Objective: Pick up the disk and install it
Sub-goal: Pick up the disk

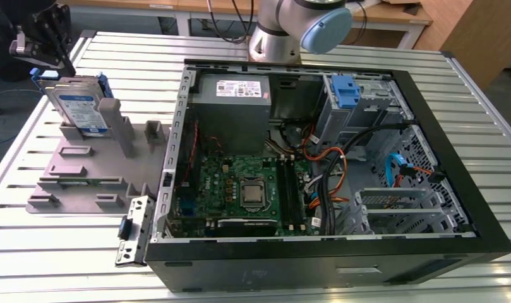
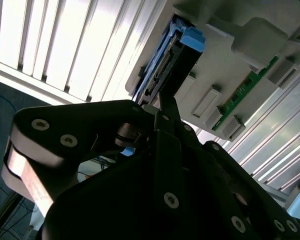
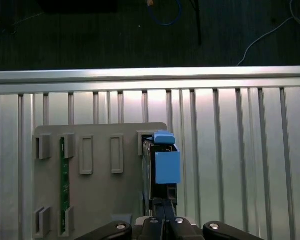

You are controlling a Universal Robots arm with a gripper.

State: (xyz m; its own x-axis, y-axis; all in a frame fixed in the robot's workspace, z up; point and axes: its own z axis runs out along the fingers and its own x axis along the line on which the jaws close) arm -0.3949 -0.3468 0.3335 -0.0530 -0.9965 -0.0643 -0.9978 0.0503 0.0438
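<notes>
The disk (image 1: 80, 107) is a silver-grey drive with a white-and-blue label and blue rails. It stands on edge in a slot of the grey holder (image 1: 78, 164) at the exterior view's left. My black gripper (image 1: 57, 63) hangs just above the disk's far upper end, fingers shut together with nothing between them. In the first wrist view the disk (image 3: 160, 165) shows edge-on with its blue rail, and the gripper (image 3: 162, 212) sits over one end. In the second wrist view the gripper (image 2: 165, 107) points at the disk's (image 2: 170, 65) connector end.
The open black computer case (image 1: 323, 252) lies to the exterior view's right of the holder, with a grey power-supply box (image 1: 234, 95), a green board, cables and a blue latch (image 1: 346, 91) at its drive bay. A loose metal bracket (image 1: 133, 230) lies by the case. A slatted metal table (image 1: 70, 271) carries everything.
</notes>
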